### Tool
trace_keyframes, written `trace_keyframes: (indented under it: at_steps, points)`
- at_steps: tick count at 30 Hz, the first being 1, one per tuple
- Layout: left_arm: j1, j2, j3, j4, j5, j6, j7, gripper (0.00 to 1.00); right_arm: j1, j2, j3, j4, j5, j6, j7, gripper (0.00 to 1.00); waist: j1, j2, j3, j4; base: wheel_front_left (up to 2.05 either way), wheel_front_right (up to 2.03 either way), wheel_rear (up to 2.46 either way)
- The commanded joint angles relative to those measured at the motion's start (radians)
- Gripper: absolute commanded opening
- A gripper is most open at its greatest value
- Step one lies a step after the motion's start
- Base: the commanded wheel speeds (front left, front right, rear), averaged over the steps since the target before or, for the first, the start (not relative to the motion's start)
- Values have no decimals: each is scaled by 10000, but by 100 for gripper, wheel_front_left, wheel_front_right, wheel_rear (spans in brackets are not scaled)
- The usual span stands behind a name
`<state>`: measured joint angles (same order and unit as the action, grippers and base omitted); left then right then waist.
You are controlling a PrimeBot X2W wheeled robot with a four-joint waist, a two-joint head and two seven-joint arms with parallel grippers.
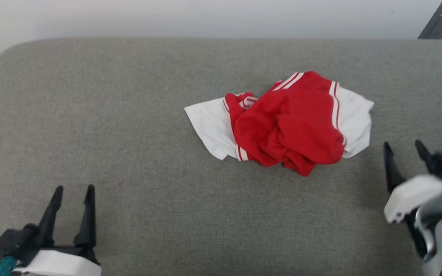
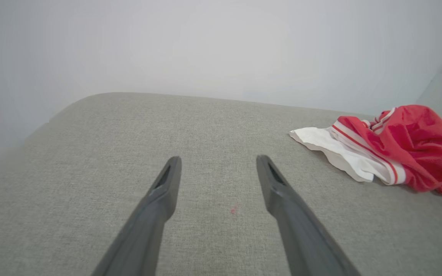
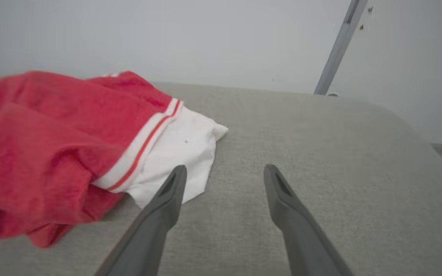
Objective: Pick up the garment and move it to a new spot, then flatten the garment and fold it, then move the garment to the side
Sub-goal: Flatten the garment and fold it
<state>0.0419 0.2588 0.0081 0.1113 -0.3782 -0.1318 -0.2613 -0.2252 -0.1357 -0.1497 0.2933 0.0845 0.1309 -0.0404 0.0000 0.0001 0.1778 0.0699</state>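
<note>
Crumpled garment point(image 1: 286, 126) lies on grey cushion point(image 1: 129, 115); left end effector point(image 1: 74, 188) and right end effector point(image 1: 402, 143) gape wide, empty.

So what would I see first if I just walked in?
The red and white shirt, scrunched in a heap a bit right of the middle of the grey pad. Then the two open, empty tools pointing up: the left tool at the lower left, far from the shirt, and the right tool at the right, close beside it.
</note>
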Motion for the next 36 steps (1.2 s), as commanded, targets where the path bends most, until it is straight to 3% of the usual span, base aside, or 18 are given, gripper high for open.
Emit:
trace_keyframes:
  at_steps: [1,2,12,19,21,22,28,36]
  points:
    - [-224,-52,-83,71,-142,22,-51,100,-493,-353,221,117,58,-1,881,100,0,-1,378,238,0,0,0]
    - [-224,-52,-83,71,-142,22,-51,100,-493,-353,221,117,58,-1,881,100,0,-1,378,238,0,0,0]
    - [-976,-291,-474,301,-414,22,-51,100,-2265,-1691,1066,532,1088,-3,6516,100,0,-1,1285,836,0,0,0]
    - [-1303,-403,-553,458,-576,22,-51,100,-2551,-1865,1399,540,1525,0,7809,99,0,-1,1686,1133,0,0,0]
    - [-1357,-430,-564,502,-610,22,-51,100,-2524,-1817,1414,553,1577,0,7928,15,0,-1,1718,1160,0,0,0]
    - [-1379,-437,-562,509,-621,22,-51,100,-2513,-1818,1448,550,1587,0,7999,0,0,-1,1731,1165,0,0,0]
    - [-1460,-403,-621,524,-685,22,-52,100,-2586,-2035,838,352,1322,-27,7769,0,0,-1,1703,1032,0,0,0]
    - [-1338,-285,-616,468,-703,22,-52,100,-2093,-2505,-900,-443,620,-5,7469,0,0,-1,1619,807,0,0,0]
